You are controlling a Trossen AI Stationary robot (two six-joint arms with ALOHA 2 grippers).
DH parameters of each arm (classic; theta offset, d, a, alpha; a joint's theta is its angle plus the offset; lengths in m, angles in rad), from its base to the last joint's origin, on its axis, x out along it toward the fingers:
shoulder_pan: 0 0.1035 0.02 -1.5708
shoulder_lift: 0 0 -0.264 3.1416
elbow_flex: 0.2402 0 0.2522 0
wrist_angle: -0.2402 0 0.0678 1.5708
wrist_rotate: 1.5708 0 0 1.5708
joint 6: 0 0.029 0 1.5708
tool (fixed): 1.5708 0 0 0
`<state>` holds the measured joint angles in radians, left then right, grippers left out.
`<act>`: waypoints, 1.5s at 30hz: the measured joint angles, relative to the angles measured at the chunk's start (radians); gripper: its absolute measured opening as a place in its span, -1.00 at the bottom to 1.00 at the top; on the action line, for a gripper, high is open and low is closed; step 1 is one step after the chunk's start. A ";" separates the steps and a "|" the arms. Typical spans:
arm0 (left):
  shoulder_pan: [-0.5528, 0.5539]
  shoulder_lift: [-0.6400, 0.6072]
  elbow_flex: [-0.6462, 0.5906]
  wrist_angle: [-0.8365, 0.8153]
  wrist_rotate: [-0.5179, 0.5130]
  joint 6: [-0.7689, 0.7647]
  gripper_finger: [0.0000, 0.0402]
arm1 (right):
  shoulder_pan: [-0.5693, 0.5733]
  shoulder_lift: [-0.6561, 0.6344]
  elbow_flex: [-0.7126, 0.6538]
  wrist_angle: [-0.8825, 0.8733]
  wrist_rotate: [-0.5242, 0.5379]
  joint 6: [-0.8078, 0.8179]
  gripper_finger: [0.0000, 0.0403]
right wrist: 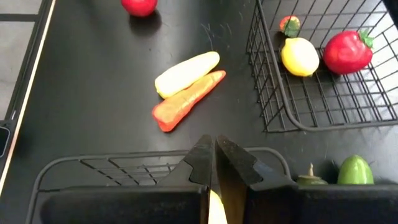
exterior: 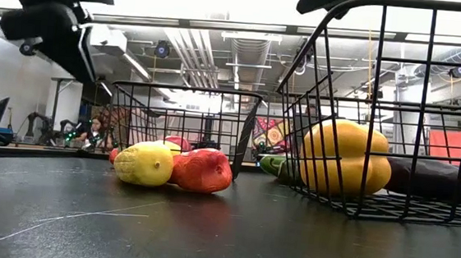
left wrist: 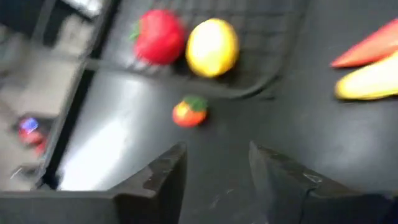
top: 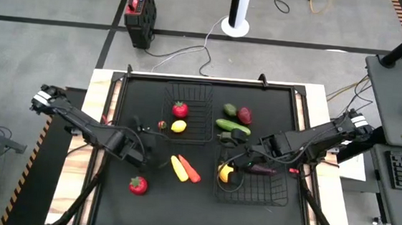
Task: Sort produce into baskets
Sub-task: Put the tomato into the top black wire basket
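My left gripper (left wrist: 214, 180) hangs open over the mat, its fingers aimed at a small red-orange tomato (left wrist: 189, 112) that lies on the mat (top: 127, 96) just outside the far basket (top: 206, 91). Nothing is between the fingers. That basket holds a red tomato (top: 180, 109) and a lemon (top: 178, 126). My right gripper (right wrist: 214, 155) is shut, raised over the near right basket (top: 277, 197), which holds a yellow pepper (top: 226, 173) and a purple eggplant (top: 260, 169). A yellow piece (top: 178, 168) and a carrot (top: 191, 169) lie side by side on the mat.
A red piece (top: 138, 185) lies on the mat near its front left. Between the baskets lie a cucumber (top: 232, 126), a green piece (top: 230, 110), a dark red piece (top: 244, 115) and a green pepper (top: 226, 137). Bare mat stretches along the near edge.
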<state>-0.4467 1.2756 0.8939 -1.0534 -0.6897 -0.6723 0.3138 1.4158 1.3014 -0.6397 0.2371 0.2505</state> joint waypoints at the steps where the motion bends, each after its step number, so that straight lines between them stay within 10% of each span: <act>1: 0.005 -0.017 -0.006 0.041 0.020 0.057 -0.27 | 0.000 0.000 0.000 0.004 0.000 -0.004 -0.94; 10: 0.135 -0.325 -0.175 0.343 0.244 0.450 -0.57 | 0.000 0.000 0.000 0.032 0.000 -0.015 -0.94; 19: 0.180 -0.580 -0.374 0.479 0.303 0.273 -0.71 | 0.000 0.000 0.000 0.032 -0.001 0.011 -0.94; 33: 0.208 -0.526 -0.509 0.509 0.014 0.211 -0.71 | 0.000 0.001 0.000 0.040 -0.001 0.007 -0.94; 45: 0.298 -0.439 -0.578 0.618 0.071 0.276 -0.74 | 0.000 0.001 0.000 0.049 -0.001 -0.026 -0.94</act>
<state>-0.1483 0.8370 0.3161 -0.4355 -0.6185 -0.3964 0.3139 1.4170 1.3010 -0.5903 0.2363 0.2245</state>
